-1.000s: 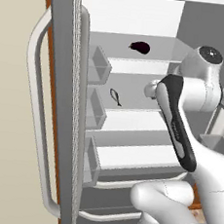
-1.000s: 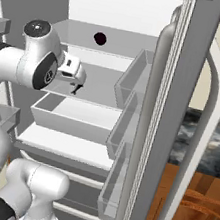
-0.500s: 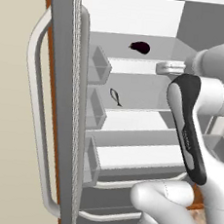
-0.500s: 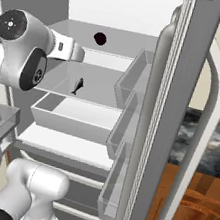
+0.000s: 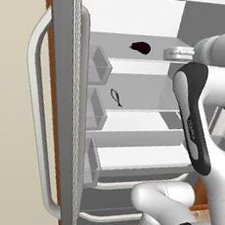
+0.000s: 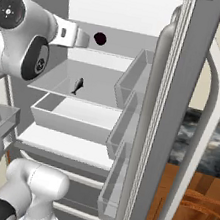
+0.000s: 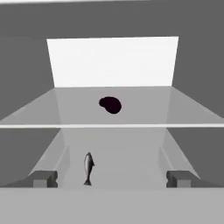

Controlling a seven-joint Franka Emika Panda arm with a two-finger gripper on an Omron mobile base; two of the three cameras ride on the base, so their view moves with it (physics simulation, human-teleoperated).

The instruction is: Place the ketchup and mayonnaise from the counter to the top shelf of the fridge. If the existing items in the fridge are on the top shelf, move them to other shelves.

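The dark round thing [image 7: 110, 105] on the top shelf [image 7: 144, 109] is an eggplant; it sits around the middle. A little fish [image 7: 88, 168] lies on the shelf below [image 6: 100, 87]. The white arm [image 5: 195, 113] hides the fridge's right side. The gripper [image 7: 112, 179] is wide open, holding nothing, in front of the shelves. Door bins [image 6: 132, 80] stand at the side.

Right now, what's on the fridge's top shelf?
One dark eggplant sits on the top shelf, around the middle. A small fish lies one shelf below. Nothing else shows there.
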